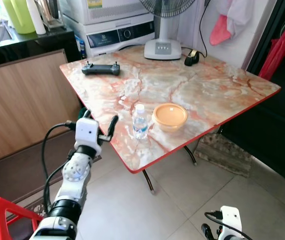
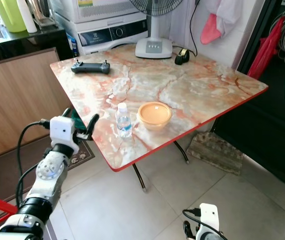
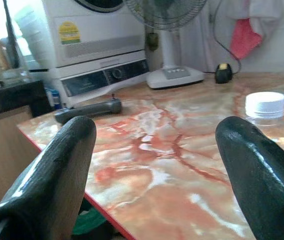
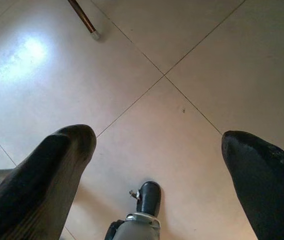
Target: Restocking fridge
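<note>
Two black fingers of the left tool (image 1: 98,125) spread wide, empty, at the table (image 1: 207,90) edge, near the water bottle (image 1: 140,121) standing upright beside the orange bowl (image 1: 170,116). Right tool (image 4: 156,165) gapes too, low over floor tiles.

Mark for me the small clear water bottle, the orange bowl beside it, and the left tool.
Small clear plastic water bottle with white cap (image 1: 140,122): left eye view, on its label.
Round orange bowl (image 1: 170,116): left eye view, on its inside.
Left tool (image 1: 98,124): left eye view, midway between its fingertips.
</note>
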{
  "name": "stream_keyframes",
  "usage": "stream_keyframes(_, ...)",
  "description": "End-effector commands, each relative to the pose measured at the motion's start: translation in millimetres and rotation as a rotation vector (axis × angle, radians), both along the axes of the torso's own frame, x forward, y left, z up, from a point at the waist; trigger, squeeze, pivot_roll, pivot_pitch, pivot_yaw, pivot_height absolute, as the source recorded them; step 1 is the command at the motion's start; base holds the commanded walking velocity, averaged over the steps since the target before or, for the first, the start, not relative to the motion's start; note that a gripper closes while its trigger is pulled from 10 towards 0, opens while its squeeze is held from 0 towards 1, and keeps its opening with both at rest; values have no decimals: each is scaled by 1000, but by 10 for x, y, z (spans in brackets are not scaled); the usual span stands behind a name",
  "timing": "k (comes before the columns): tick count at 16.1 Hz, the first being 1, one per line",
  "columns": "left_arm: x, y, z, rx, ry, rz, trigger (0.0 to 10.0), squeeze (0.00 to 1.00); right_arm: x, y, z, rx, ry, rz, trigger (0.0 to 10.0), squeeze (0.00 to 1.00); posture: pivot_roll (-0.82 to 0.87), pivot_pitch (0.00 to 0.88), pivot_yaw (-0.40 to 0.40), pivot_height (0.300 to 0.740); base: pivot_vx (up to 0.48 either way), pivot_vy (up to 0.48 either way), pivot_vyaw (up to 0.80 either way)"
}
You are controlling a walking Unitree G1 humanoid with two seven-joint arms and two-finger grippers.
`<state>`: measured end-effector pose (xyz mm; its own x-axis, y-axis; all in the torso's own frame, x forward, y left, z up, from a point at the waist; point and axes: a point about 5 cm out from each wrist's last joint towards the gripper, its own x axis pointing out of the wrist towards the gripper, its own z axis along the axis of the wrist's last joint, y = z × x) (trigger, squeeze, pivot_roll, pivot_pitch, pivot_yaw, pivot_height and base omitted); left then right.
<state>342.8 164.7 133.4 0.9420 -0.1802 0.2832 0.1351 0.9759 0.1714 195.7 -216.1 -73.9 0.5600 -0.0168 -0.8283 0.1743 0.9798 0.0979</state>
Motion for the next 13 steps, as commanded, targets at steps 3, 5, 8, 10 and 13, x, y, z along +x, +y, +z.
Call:
stream_keyframes(3,39,-96,63,-16,13,-42,10000,0,31,-15,19,-2,-12,-21,10000,0,93,0,-3,740,0,0,0)
stream_keyframes(5,49,-108,80,-21,18,-50,10000,0,44,-18,27,1,-22,-34,10000,0,92,0,-5,740,0,0,0)
stream_keyframes(8,54,-113,76,-21,33,-58,10000,0,54,-27,35,-1,-30,-31,10000,0,90,0,-10,740,0,0,0)
stream_keyframes(10,53,-123,69,-10,43,-66,10000,0,58,-31,38,-2,-30,-31,10000,0,88,0,-11,740,0,0,0)
stream_keyframes(13,57,-120,84,-14,45,-73,10000,0,54,-24,34,10,-26,-40,10000,0,89,0,-12,740,0,0,-260)
